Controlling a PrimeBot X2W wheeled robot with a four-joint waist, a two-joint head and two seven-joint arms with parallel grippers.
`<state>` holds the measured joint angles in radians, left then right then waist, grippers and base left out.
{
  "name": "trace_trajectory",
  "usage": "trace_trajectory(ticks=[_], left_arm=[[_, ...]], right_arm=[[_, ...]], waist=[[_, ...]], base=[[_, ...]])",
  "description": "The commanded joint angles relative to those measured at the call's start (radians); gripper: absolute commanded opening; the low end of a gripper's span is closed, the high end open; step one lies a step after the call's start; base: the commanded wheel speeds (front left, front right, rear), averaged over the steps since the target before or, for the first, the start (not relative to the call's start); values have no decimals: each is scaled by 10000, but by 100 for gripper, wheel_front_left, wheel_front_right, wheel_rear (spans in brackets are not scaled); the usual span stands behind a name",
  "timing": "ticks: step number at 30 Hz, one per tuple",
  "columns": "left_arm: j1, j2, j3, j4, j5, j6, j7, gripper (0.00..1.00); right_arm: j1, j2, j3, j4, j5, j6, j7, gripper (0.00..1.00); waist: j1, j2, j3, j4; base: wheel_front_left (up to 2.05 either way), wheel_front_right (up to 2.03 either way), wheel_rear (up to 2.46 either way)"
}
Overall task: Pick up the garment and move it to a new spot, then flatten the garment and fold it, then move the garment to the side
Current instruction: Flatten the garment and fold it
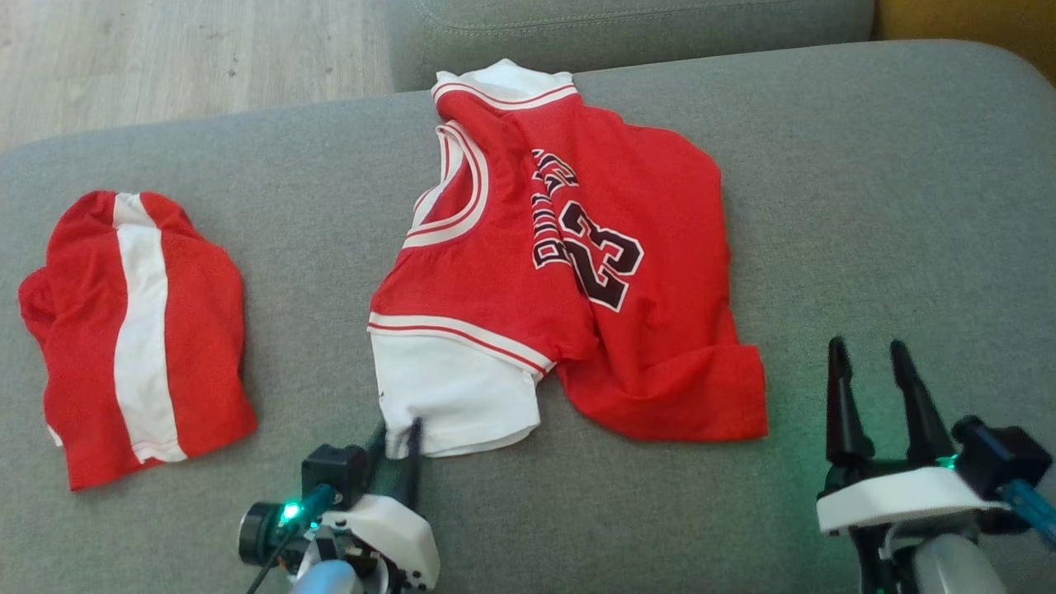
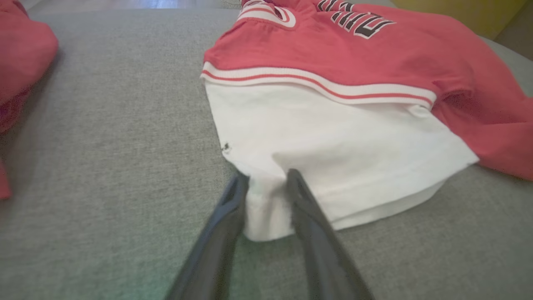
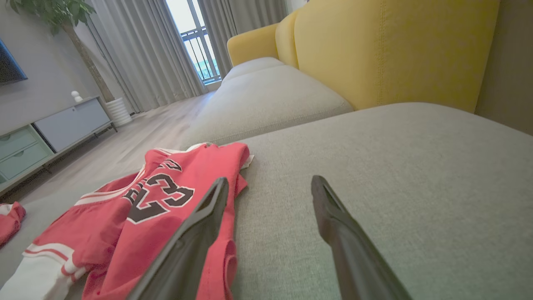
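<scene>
1. The left end effector (image 1: 398, 429) is nearest, its fingers closing on the hem of the white sleeve (image 1: 454, 388).
2. At the near right, the right end effector (image 1: 868, 346) hangs with its fingers apart above the grey woven sofa (image 1: 866, 206).
3. The jersey (image 1: 652, 272), red with a black 23, lies rumpled mid-cushion. A red garment (image 1: 140, 330) with a white stripe lies well apart to its left.
4. Beyond are a yellow backrest (image 3: 395, 50), pale wood floor (image 1: 165, 58) and grey curtains (image 3: 137, 46).
</scene>
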<state>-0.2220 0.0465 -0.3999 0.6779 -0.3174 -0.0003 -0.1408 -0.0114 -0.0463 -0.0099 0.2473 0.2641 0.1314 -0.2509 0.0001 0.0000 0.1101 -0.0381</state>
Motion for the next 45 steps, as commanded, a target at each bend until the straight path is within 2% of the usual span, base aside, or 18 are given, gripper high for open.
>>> trace_trajectory(ticks=[1,5,9,12,17,31,32,33,40,45], left_arm=[[-276,51,168,-130,-50,-41,-71,0],[-365,47,260,-489,-365,-256,-639,0],[-468,44,572,-1293,-531,-137,-1110,0],[-356,41,1185,-2551,-440,142,-1200,0],[148,40,1640,-3821,-246,178,-1206,0],[381,38,1561,-4288,-265,196,-1208,0],[379,38,1567,-4292,-270,212,-1208,0],[377,38,1573,-4293,-274,226,-1208,0],[442,38,1845,-4380,-458,267,-1209,0],[466,38,2161,-4692,-757,270,-1209,0]], right_arm=[[-315,-40,303,-126,-29,-7,-32,100],[-326,-40,380,588,-107,-7,512,100],[-351,-39,506,1130,45,-7,1027,100],[-371,-39,821,1575,-39,-7,1400,100],[-416,-39,1130,1952,283,-7,1671,100],[-812,-39,1633,2765,439,-7,2199,100],[-834,-39,1762,2755,459,-7,2226,93],[-863,-39,1863,2732,396,-7,2216,0],[-950,-39,1950,2407,303,-7,2168,0],[-1094,-39,1748,1726,325,-7,2041,0]], waist=[[-1,0,-16,0],[-1,0,-71,79],[-1,0,-100,254],[-1,0,-98,432],[-1,0,-78,593],[-1,0,1,839],[-1,0,9,847],[-1,0,10,846],[-1,0,-140,706],[-1,0,-341,511]], base=[[0,0,0],[0,0,0],[0,0,0],[0,0,0],[0,0,0],[0,0,0],[0,0,0],[0,0,0],[0,0,0],[0,0,0]])
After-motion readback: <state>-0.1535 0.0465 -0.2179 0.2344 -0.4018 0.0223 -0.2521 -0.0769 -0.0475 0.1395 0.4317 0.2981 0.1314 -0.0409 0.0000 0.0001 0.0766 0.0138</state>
